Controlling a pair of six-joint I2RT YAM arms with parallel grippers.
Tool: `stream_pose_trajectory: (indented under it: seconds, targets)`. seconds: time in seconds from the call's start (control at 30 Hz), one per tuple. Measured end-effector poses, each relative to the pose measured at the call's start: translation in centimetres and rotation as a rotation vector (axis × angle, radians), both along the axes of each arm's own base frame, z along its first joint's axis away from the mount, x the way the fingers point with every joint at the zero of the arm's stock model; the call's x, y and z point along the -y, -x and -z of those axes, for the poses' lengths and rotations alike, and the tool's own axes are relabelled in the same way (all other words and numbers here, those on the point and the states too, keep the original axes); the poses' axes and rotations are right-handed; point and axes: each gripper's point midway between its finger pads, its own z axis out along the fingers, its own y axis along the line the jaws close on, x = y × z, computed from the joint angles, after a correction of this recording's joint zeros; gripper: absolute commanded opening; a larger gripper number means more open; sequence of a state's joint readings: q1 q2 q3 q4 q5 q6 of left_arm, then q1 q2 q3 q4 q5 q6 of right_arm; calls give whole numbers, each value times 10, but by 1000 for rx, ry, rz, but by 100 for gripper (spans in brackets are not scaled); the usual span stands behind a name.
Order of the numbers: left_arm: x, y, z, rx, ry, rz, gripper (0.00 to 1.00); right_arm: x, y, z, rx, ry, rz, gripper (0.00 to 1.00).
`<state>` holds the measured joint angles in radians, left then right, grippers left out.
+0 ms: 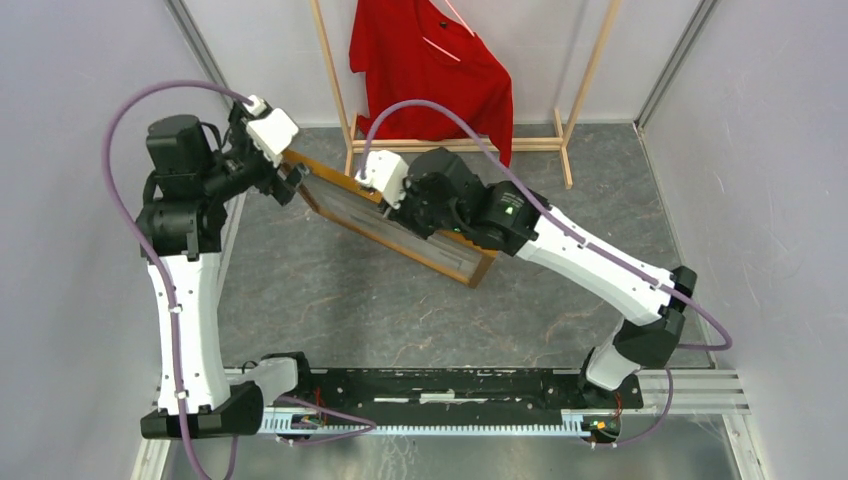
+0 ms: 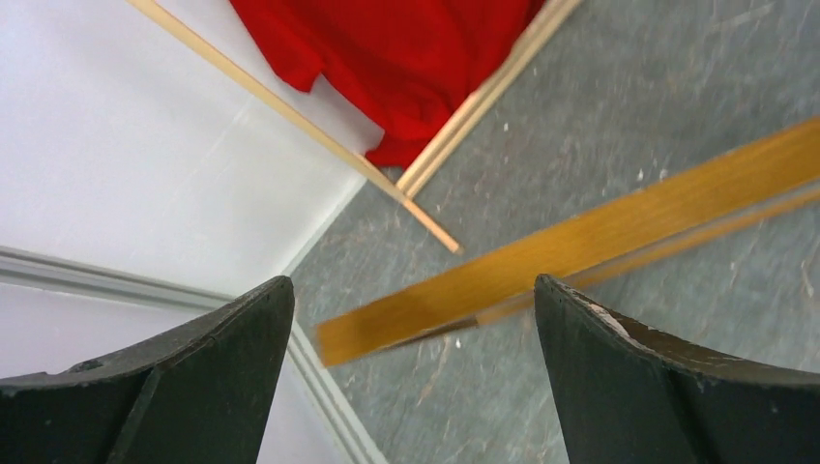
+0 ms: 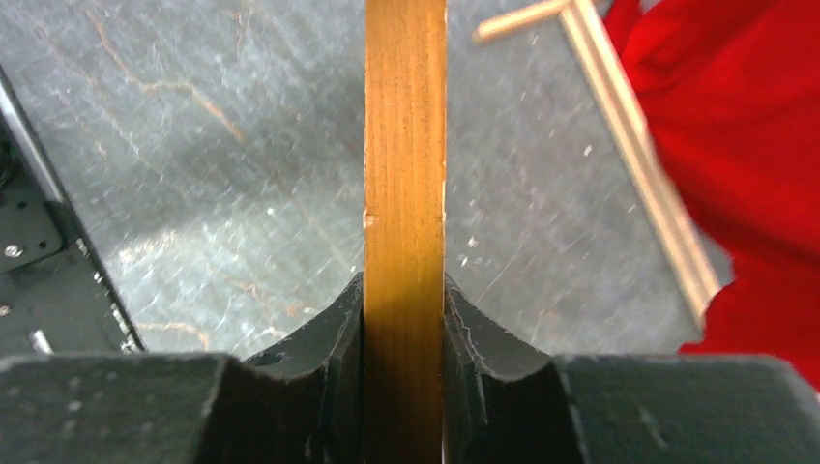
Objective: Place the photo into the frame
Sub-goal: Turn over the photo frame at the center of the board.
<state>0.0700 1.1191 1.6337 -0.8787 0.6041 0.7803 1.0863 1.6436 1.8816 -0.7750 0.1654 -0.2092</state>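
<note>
The right tool (image 3: 404, 290) pinches one rail of the thin orange-brown wooden picture frame (image 3: 404, 145), which is held slantwise above the grey mottled counter (image 1: 330, 300) (a red shirt (image 1: 430, 60) hangs behind it). The left tool (image 2: 411, 290) stands spread wide just beside the frame's far-left corner, gripping nothing.
</note>
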Motion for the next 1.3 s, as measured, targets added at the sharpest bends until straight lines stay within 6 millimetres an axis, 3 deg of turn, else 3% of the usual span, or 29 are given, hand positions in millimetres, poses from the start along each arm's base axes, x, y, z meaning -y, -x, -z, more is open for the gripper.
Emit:
stream_pose_trajectory:
  seconds: [0.17,0.3,0.43,0.63,0.8,0.97,1.23,1.3]
  targets:
    - [13,-1,-28,17,106,42,100,34,-5,27,-146,-39,6,11]
    - [25,7,-28,-3,145,107,100,65,-12,23,-173,-77,50,11]
    - [35,14,-26,-19,165,164,100,79,-29,20,-186,-116,97,12]
    - [41,18,-12,-78,197,197,100,110,-68,10,-180,-269,163,13]
    - [43,11,12,-161,231,196,100,168,-109,6,-193,-433,301,13]
    - [46,7,36,-224,264,203,100,211,-133,8,-206,-516,430,12]
    - [50,-1,51,-243,301,222,100,231,-141,6,-223,-585,491,13]
    - [51,-2,53,-249,311,226,100,239,-147,13,-267,-608,533,12]
